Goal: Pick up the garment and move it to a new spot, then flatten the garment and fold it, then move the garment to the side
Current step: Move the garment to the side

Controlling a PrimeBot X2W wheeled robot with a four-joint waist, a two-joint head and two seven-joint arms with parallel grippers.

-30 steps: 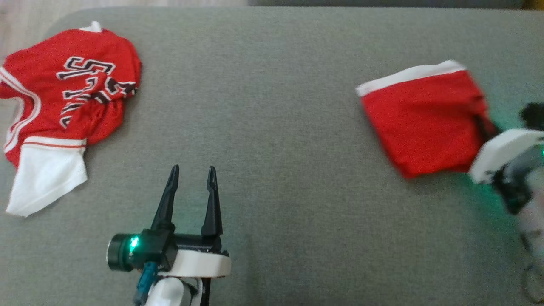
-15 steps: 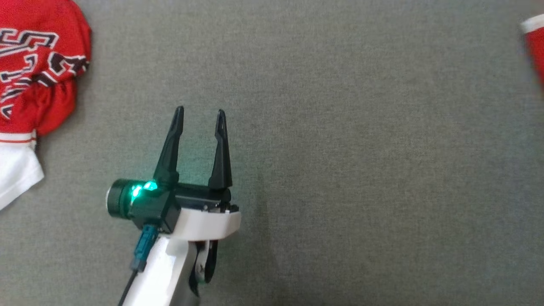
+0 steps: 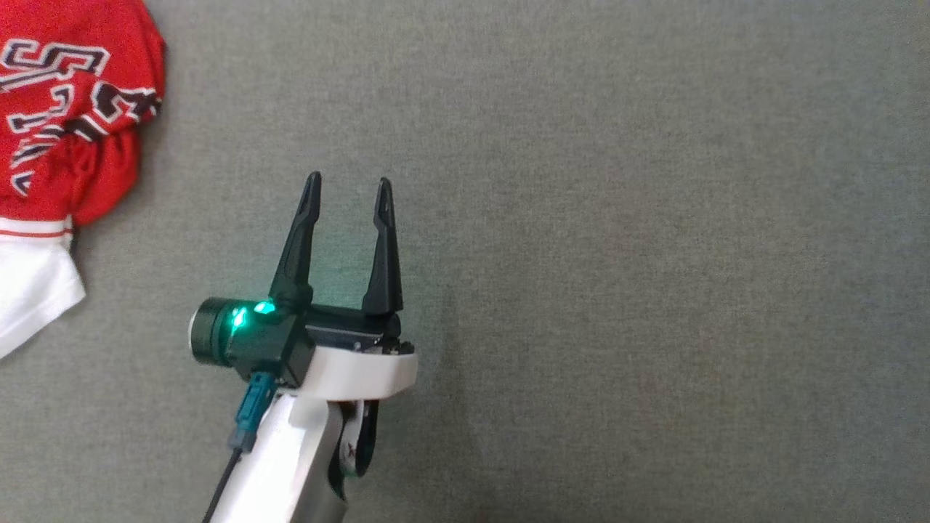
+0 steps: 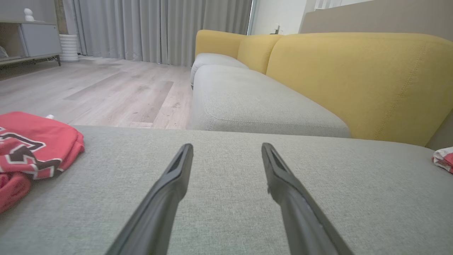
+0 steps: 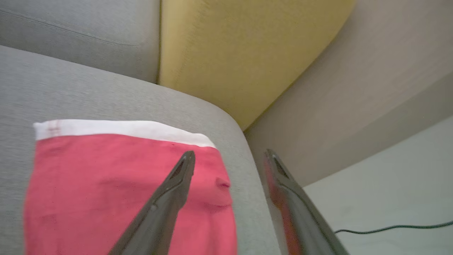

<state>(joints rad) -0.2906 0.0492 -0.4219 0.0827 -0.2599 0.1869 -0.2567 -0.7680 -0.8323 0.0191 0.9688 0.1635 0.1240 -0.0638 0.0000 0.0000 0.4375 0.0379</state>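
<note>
The garment (image 5: 106,184) lies folded on the grey cushion (image 5: 88,92), a flat red rectangle with a white band along its far edge, close to the cushion's right end. My right gripper (image 5: 230,153) stands open over the garment's right edge, one finger above the red cloth, the other past the cushion's side, with nothing between them. My left gripper (image 3: 349,178) hovers open and empty over bare cushion (image 3: 617,254). In the left wrist view the left gripper (image 4: 227,146) points across the cushion.
A crumpled red jersey (image 3: 65,123) with dark lettering and a white part lies at the left, also seen as the jersey (image 4: 35,145). A scrap of red and white cloth (image 4: 444,159) shows at the right edge. Yellow sofa backs (image 4: 354,78) and wooden floor (image 4: 88,92) lie beyond.
My right gripper has opened and let go of the folded garment. The head camera has shifted, so the folded garment has left the head view. The left arm has moved a short way over the cushion.
</note>
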